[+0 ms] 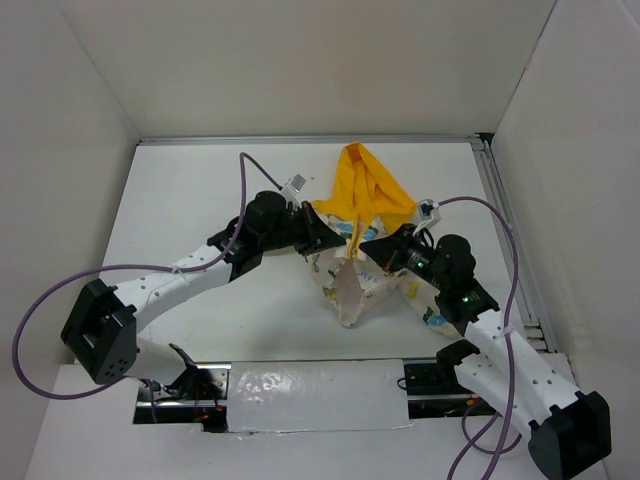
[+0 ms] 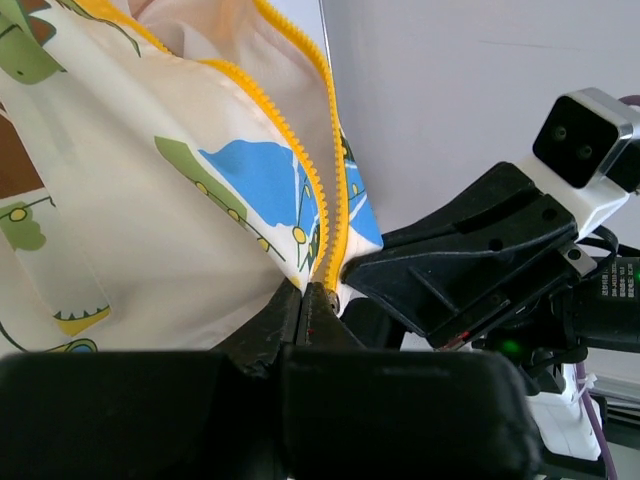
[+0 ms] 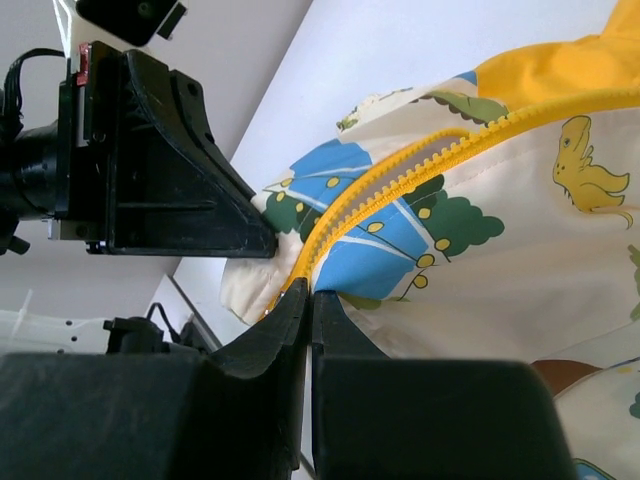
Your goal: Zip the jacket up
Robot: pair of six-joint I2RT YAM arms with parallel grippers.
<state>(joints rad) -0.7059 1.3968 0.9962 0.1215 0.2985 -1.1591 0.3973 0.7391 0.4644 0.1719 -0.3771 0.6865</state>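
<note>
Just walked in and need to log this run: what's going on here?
Both arms hold a printed jacket between them, its yellow hood lying toward the far side. The left gripper and right gripper are each pinched shut at the bottom of the yellow zipper, where the two rows of teeth meet. Above that the rows stand apart, so it is mostly unzipped.

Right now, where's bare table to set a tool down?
Free: far-left table behind the left arm; near-centre strip between that arm and the jacket. Crowded: middle, where left end effector and right end effector pinch the jacket.
</note>
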